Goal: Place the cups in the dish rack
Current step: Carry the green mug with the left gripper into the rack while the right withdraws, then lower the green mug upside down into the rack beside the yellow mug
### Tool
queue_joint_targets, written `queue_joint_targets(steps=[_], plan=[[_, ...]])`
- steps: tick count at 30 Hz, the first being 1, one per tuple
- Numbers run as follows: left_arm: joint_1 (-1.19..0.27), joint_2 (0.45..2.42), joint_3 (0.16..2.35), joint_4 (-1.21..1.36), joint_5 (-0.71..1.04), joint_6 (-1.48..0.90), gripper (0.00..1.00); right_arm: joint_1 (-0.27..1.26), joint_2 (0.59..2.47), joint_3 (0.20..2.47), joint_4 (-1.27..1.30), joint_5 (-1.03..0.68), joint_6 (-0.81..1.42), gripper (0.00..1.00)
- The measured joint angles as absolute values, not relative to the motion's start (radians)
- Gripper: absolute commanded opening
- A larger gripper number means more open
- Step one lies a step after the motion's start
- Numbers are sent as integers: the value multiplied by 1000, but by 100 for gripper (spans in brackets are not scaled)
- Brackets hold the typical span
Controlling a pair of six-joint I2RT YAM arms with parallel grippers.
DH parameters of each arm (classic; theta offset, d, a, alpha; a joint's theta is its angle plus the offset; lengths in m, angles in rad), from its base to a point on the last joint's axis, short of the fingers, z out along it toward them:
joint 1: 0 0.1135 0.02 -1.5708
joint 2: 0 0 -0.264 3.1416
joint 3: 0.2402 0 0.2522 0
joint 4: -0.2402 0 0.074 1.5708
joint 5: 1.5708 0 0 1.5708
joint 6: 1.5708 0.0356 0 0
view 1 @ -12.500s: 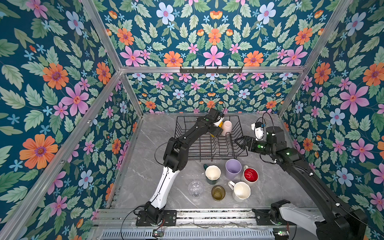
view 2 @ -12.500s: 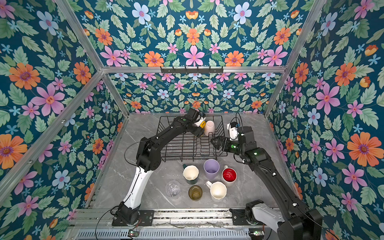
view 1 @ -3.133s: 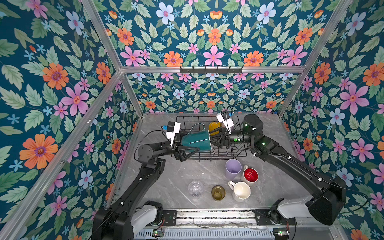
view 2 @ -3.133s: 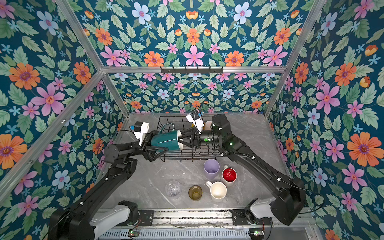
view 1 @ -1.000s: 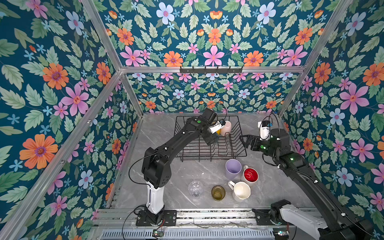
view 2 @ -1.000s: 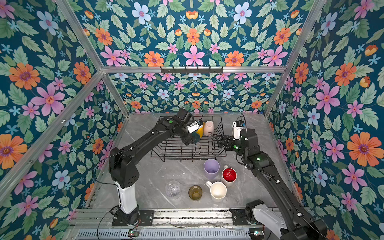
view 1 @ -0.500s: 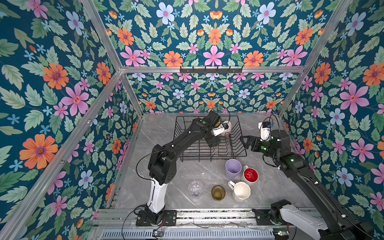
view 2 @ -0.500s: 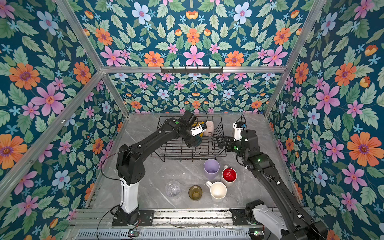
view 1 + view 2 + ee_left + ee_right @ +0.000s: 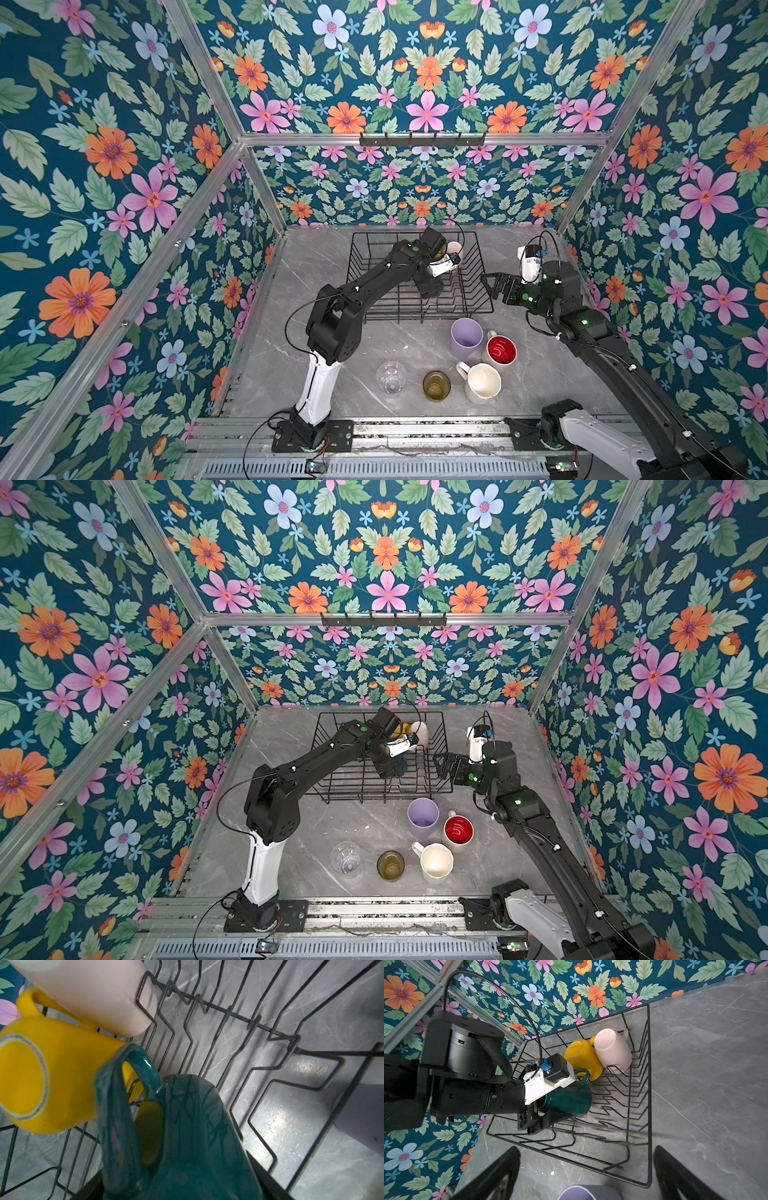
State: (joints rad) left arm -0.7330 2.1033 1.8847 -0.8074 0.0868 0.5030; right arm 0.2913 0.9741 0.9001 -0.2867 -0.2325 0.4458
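Note:
The black wire dish rack (image 9: pixel 360 266) (image 9: pixel 328 746) stands at the back of the table. A yellow mug (image 9: pixel 581 1057) (image 9: pixel 62 1076) and a cream cup (image 9: pixel 612 1051) (image 9: pixel 93 991) lie in its far corner. My left gripper (image 9: pixel 548 1109) (image 9: pixel 430 286) reaches into the rack, shut on the dark green mug (image 9: pixel 566 1101) (image 9: pixel 197 1126), whose handle touches the yellow mug. My right gripper (image 9: pixel 492 284) (image 9: pixel 586 1149) hovers open and empty just right of the rack. In front stand the lilac tumbler (image 9: pixel 466 337), red-lined mug (image 9: pixel 500 350), white mug (image 9: pixel 482 382), olive-amber glass (image 9: pixel 436 385) and clear glass (image 9: pixel 391 376).
Upright wire dividers (image 9: pixel 257 1024) run across the rack floor beside the green mug. Flowered walls close in the grey marble table (image 9: pixel 316 266) on three sides. The arm bases sit on a metal rail (image 9: pixel 415 432) along the front edge.
My left arm has swung its elbow to the right and brought the green mug against the yellow mug. The right arm has barely moved.

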Motion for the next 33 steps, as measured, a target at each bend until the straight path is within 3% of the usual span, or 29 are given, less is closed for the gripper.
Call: queue_joint_targets(steps=[4,15,18,33], plan=[[-734,2119,1885,-799,81,497,11,290,974,899,-287,-233,453,99],[-735,2164,1903,-773,64,469,61,289,977,895,-287,-235,462,99],[-735,2172,1903,-759,65,456,70,289,981,895,-286,-236,462,99],[-736,2193,1897,-697,45,448,94,284,994,895,-286,-251,462,99]])
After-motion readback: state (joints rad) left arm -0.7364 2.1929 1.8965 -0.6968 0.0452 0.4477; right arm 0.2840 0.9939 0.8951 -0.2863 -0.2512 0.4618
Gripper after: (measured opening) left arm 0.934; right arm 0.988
